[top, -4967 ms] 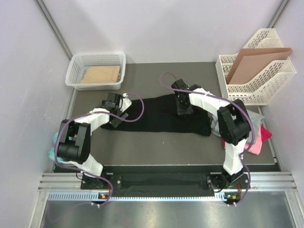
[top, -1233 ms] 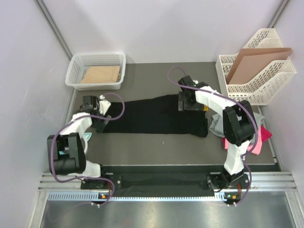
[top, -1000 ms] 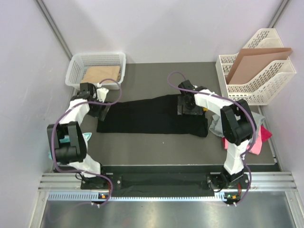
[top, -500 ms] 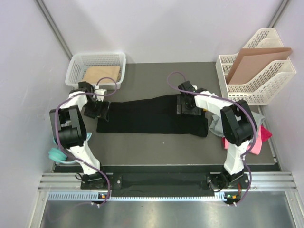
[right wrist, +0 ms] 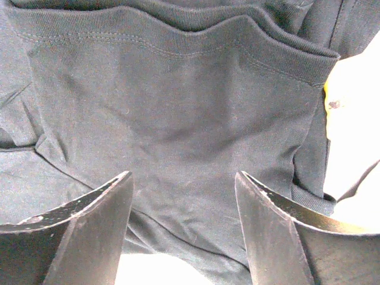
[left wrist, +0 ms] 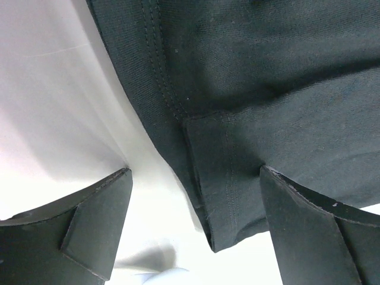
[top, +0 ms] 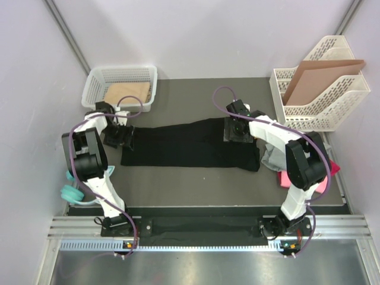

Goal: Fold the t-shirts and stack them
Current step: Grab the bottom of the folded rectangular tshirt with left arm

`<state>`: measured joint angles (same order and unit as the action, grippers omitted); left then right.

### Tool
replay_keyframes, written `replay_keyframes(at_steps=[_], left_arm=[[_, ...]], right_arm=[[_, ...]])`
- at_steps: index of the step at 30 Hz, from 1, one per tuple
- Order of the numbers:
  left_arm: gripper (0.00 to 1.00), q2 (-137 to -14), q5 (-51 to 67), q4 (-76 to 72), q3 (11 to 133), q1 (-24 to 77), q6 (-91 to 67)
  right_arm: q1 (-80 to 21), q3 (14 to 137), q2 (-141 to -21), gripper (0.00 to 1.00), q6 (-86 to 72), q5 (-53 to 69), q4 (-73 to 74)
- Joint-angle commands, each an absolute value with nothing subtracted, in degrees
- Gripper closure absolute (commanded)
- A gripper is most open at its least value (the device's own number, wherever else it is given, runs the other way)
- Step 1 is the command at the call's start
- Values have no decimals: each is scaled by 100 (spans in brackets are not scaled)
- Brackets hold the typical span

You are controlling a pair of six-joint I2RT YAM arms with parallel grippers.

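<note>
A black t-shirt [top: 184, 145] lies folded into a long band across the mat. My left gripper [top: 121, 136] is at its left end, jaws open, and the shirt's hemmed corner [left wrist: 228, 196] lies between the fingers [left wrist: 89, 228]. My right gripper [top: 238, 129] hovers low over the shirt's upper right part near the ribbed collar [right wrist: 178, 32]. Its jaws are open, with flat black cloth [right wrist: 178, 119] under them. A grey t-shirt [top: 273, 158] and a pink t-shirt [top: 325, 179] lie bunched at the mat's right edge, behind the right arm.
A white basket [top: 95, 83] holding a brown sheet stands at the back left, close to the left gripper. A white file rack [top: 332, 104] with a cardboard sheet [top: 314, 77] stands at the back right. A teal object [top: 72, 193] lies off the mat's left edge.
The left gripper moved leftward along the black shirt to its left end, and that end now lies further left. The right gripper shifted slightly right near the collar. The left jaws narrowed a little, and the right jaws opened wide.
</note>
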<state>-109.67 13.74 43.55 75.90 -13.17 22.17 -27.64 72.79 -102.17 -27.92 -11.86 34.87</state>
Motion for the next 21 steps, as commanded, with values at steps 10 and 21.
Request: replay_keyframes(at_steps=[10, 21], left_arm=[[16, -11259, 1969, 4271, 7550, -915, 2399], [17, -11347, 1670, 4175, 7453, -765, 2417]], right_arm=[[-2935, 7312, -9932, 37, -2874, -1160, 3401], [-2971, 7312, -9817, 38, -2857, -1187, 3480]])
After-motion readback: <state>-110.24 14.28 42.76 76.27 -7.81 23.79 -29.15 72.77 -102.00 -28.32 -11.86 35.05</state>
